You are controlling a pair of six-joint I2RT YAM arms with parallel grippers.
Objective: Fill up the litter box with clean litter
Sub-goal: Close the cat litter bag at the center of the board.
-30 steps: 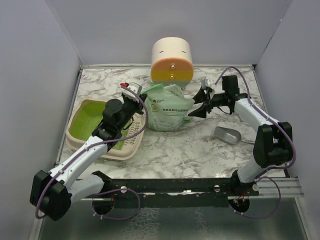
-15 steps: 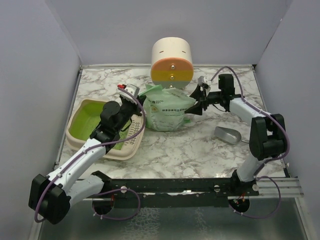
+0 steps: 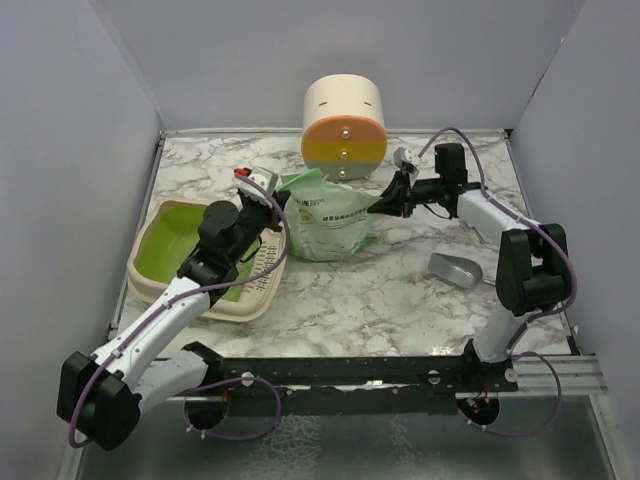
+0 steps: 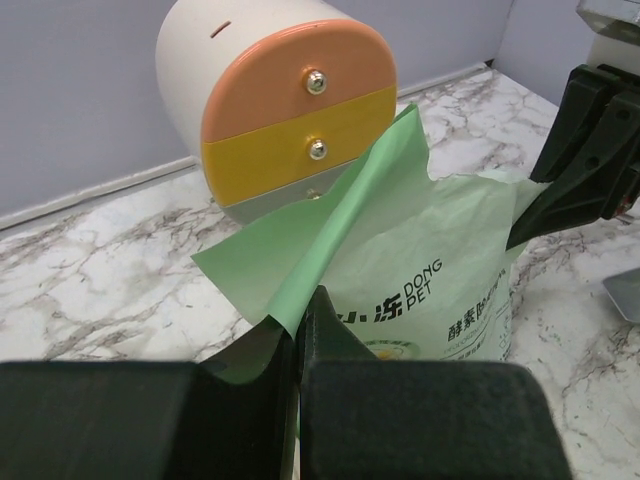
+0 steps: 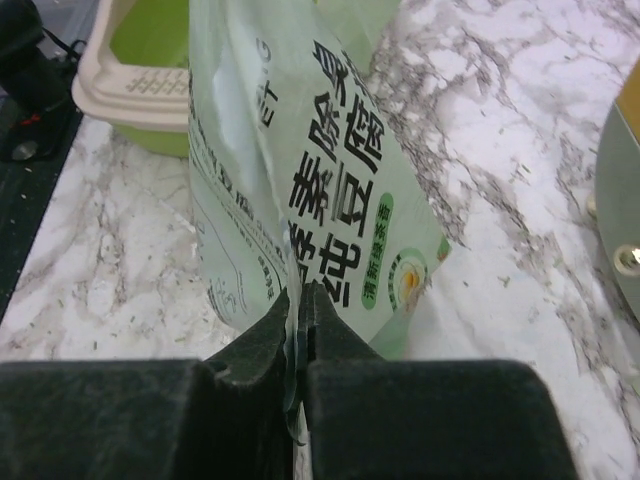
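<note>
A mint-green litter bag (image 3: 330, 218) with dark print stands on the marble table between my two arms. My left gripper (image 4: 298, 318) is shut on the bag's (image 4: 420, 270) upper left corner flap. My right gripper (image 5: 302, 292) is shut on the thin edge of the bag (image 5: 330, 200) at its right side, seen in the top view (image 3: 385, 205). The litter box (image 3: 175, 250), cream with a lime-green inside and a slotted panel, lies to the left under my left arm. No loose litter shows.
A cream cylinder (image 3: 344, 125) with orange, yellow and grey bands stands just behind the bag. A grey metal scoop (image 3: 456, 269) lies on the table to the right. Grey walls close off the left, right and back.
My right gripper moved left to the bag's right edge and closed on it. The left arm, still holding the bag's corner, shifted a little to the left.
</note>
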